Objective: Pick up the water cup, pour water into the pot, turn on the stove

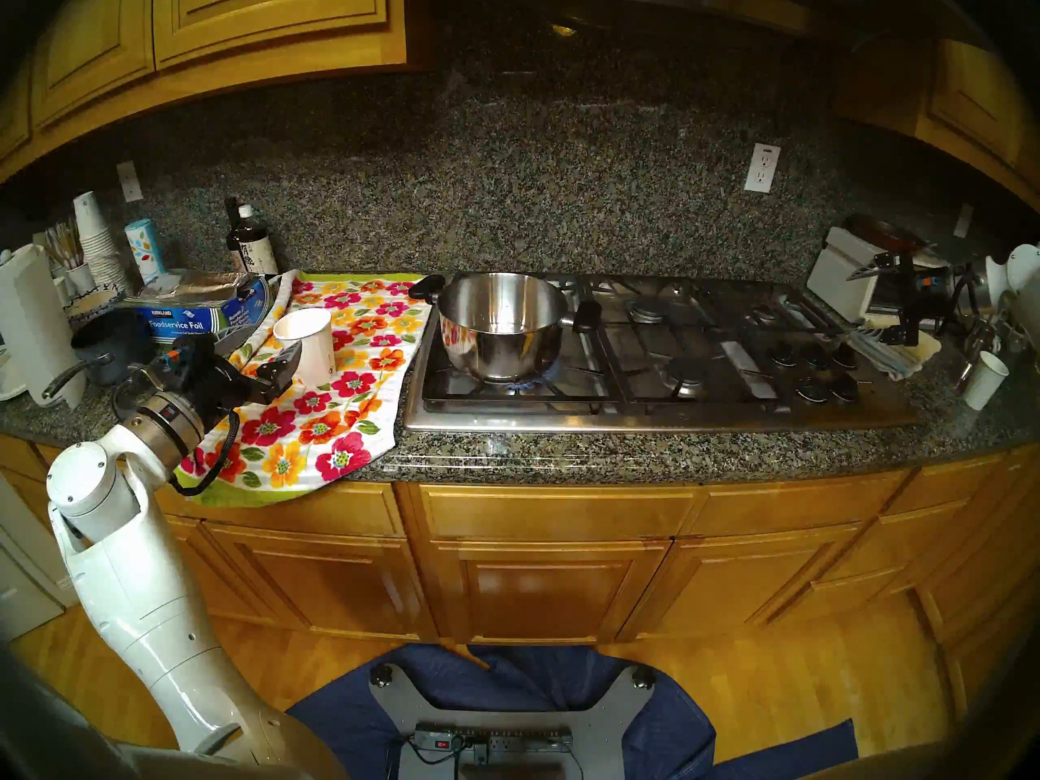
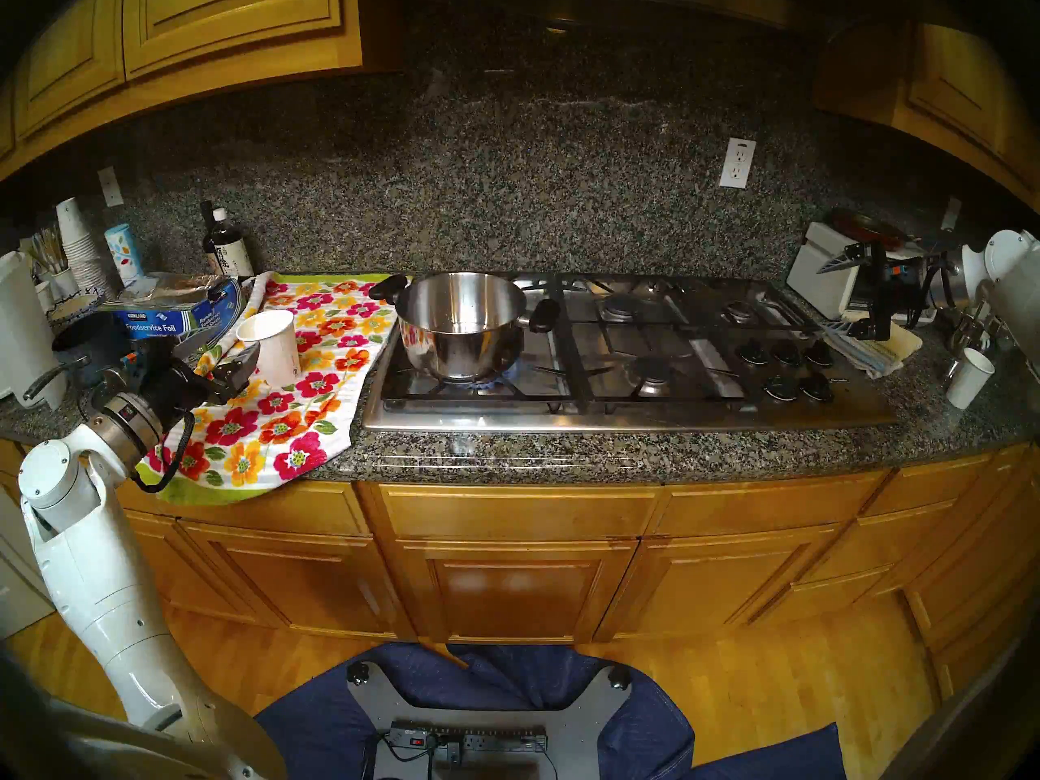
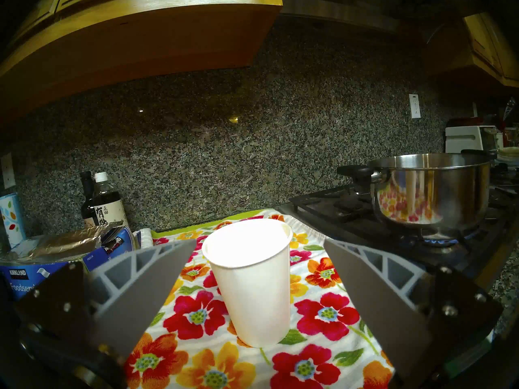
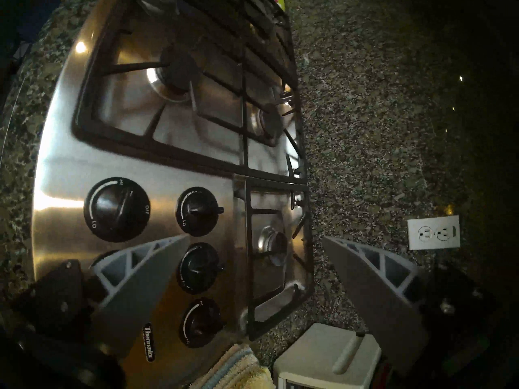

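- Left gripper (image 3: 255, 270) at lower centre of its wrist view, jaws spread wide, gripping nothing.
- Between those fingers: the water cup (image 3: 252, 281), plain white tapered paper with a rolled rim, upright on the floral towel (image 3: 196, 315), touching neither finger.
- Lower left of that view, a blue box (image 3: 25, 279) reads "KIRKLAND" and "Foodservice Foil"; behind it a dark bottle (image 3: 108, 208) with a label in Asian characters.
- Right of centre, the pot (image 3: 432, 189): shiny steel, black side handles, towel flowers mirrored in its wall, blue flame under it.
- It sits on the front-left burner of the stove (image 1: 647, 418), centre of the head view.
- Right gripper (image 4: 255, 270), jaws parted and empty, over the stove's black knobs (image 4: 116, 208), marked "HI", "LO", "OFF"; the badge (image 4: 148, 342) reads "Thermador".
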Controlling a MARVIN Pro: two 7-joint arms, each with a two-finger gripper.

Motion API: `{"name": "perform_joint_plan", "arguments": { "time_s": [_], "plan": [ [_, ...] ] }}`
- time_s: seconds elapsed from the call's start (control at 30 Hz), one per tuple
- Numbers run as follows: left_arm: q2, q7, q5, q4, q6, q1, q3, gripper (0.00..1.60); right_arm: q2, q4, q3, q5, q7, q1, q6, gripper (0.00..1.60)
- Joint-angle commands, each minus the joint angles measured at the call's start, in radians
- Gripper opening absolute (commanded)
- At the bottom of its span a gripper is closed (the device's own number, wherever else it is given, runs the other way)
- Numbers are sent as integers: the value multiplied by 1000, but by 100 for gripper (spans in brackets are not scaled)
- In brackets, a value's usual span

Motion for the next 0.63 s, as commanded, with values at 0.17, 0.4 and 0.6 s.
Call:
{"name": "perform_joint_plan", "arguments": {
  "time_s": [0.17, 0.4, 0.6],
  "plan": [
    [4, -2, -18, -26, 1, -26, 1, 160, -7, 18, 68, 167, 135, 35, 159, 160],
    [4, -2, -19, -26, 1, -26, 0, 160, -32, 70, 87, 221, 206, 18, 191, 160],
    [4, -3, -20, -26, 2, -26, 0, 160, -46, 100, 95, 240, 228, 7, 191, 160]
  ]
}}
